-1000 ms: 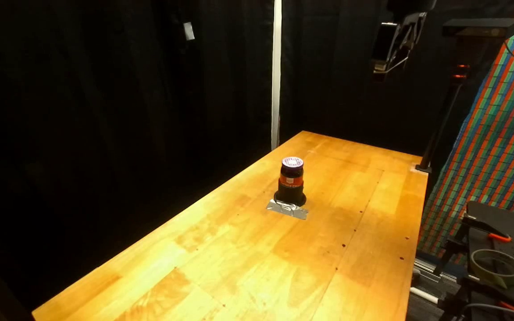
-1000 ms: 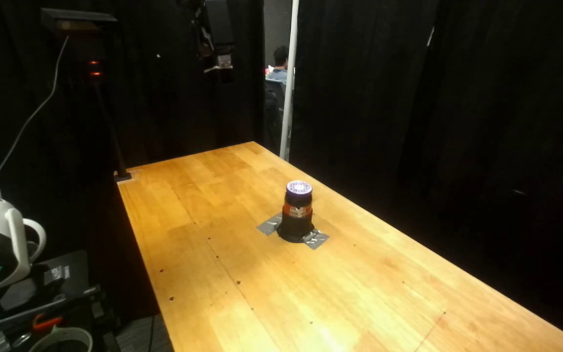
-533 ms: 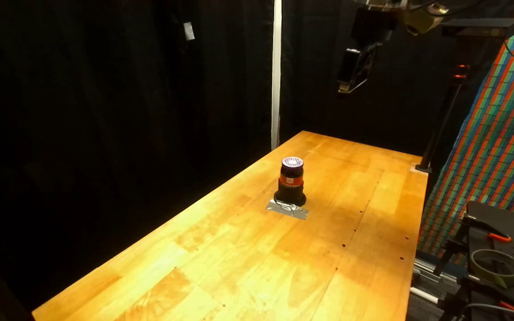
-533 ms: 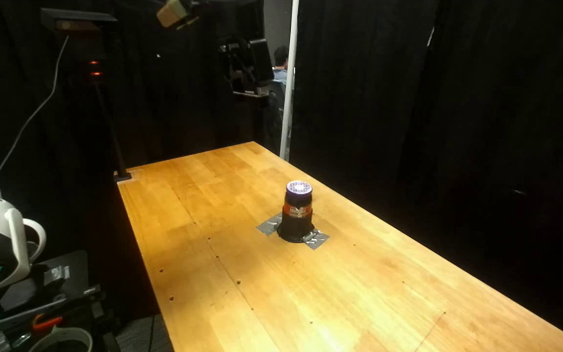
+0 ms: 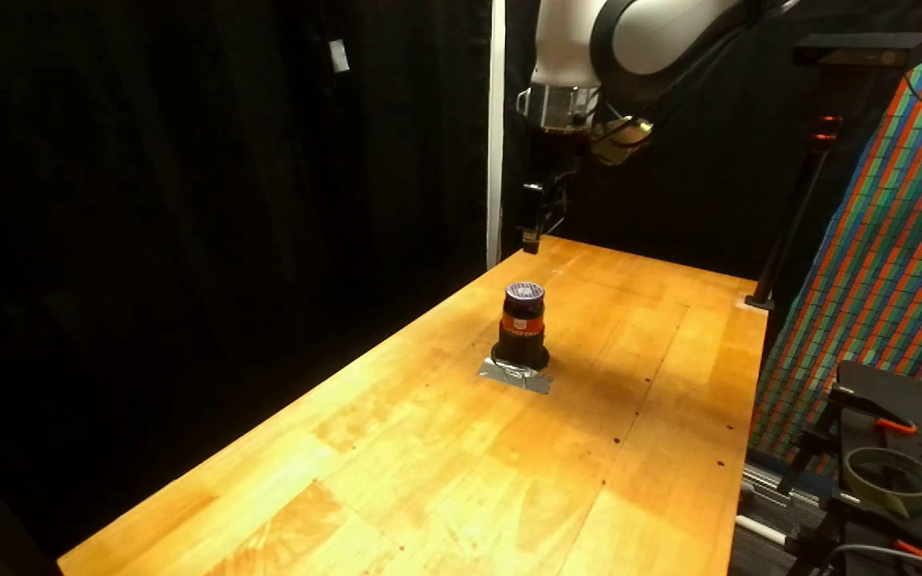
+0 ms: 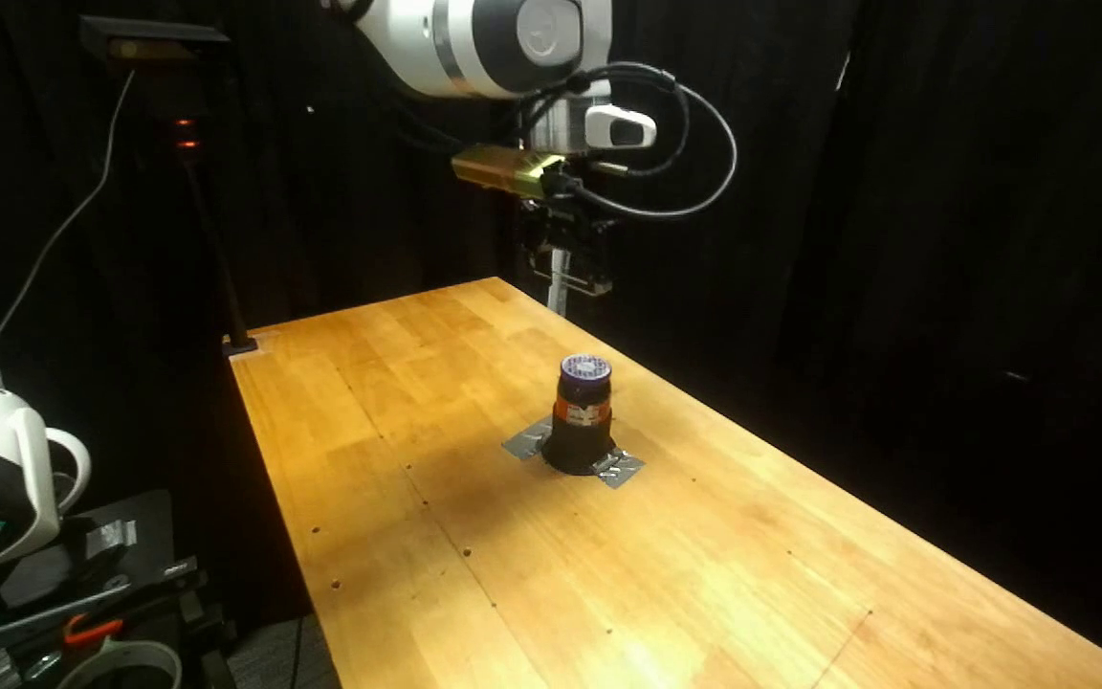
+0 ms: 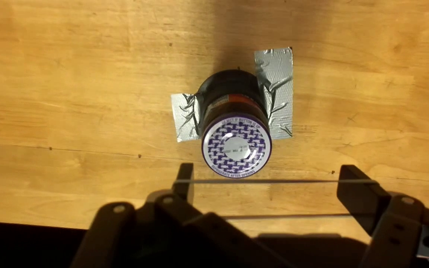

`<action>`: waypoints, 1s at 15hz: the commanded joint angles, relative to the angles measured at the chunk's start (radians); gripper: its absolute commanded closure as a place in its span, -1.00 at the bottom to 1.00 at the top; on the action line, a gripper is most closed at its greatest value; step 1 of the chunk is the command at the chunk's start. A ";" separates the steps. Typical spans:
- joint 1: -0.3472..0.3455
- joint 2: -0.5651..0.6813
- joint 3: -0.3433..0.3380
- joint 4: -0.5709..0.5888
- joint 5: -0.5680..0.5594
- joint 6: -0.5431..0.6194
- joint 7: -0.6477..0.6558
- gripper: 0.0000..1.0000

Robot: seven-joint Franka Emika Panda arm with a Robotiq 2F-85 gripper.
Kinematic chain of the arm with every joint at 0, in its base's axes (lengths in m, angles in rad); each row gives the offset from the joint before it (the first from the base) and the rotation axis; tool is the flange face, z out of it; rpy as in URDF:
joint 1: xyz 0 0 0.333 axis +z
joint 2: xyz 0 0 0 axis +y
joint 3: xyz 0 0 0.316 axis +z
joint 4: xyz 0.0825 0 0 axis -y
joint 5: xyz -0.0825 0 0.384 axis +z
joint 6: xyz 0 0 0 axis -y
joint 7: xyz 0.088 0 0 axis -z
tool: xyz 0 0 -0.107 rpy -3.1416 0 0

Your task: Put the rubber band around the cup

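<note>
Arm [image 6: 503, 48]: lowered and swung across toward the jar [image 5: 523, 320] since the earlier frames, its white links now showing in both exterior views; the jar itself has kept its place.
Gripper [image 7: 268, 182]: pointing down, its fingertips [image 5: 531, 247] higher than the jar and apart from it, seen in an exterior view against the far end of the left edge of the desk [image 5: 461, 472].
Fingers [image 7: 363, 197]: spread wide, one facing the other across the gap.
Rubber band [image 7: 292, 181]: carried on the fingers, stretched straight between them; two strands show in the wrist view, the upper seen just below the rim of the patterned lid [image 7: 237, 146], the lower partly hidden by gripper parts.
Jar, the task's cup: upright on the wooden desk, between its two long edges and well in from the corners; orange label [image 6: 582, 411] about the middle.
Black base [image 6: 578, 448]: around the jar's lower part, resting on the desk.
Silver tape [image 7: 282, 89]: one piece to each side of the base, lying partly on the desk and partly on the base.
Stand [image 5: 759, 303]: dark, at the far right corner of the desk in an exterior view.
Striped cloth [image 5: 885, 264]: hanging beyond the right edge in an exterior view.
</note>
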 commanded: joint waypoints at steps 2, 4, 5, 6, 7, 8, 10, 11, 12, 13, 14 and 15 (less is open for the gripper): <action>0.029 0.231 -0.020 0.276 0.061 -0.114 -0.103 -1.00; 0.038 0.302 -0.026 0.356 0.069 -0.168 -0.115 -1.00; 0.042 0.332 -0.032 0.390 0.068 -0.190 -0.110 -1.00; 0.043 0.357 -0.034 0.420 0.069 -0.211 -0.113 -1.00; 0.046 0.380 -0.039 0.446 0.067 -0.233 -0.111 -1.00; 0.047 0.402 -0.041 0.473 0.068 -0.254 -0.112 -1.00; 0.053 0.435 -0.053 0.506 0.063 -0.265 -0.091 -1.00; 0.055 0.452 -0.055 0.526 0.065 -0.271 -0.090 -1.00; 0.057 0.466 -0.059 0.542 0.063 -0.279 -0.088 -1.00; 0.061 0.475 -0.065 0.553 0.060 -0.277 -0.078 -1.00; 0.061 0.482 -0.067 0.562 0.060 -0.281 -0.081 -1.00; 0.063 0.491 -0.071 0.569 0.058 -0.280 -0.078 -1.00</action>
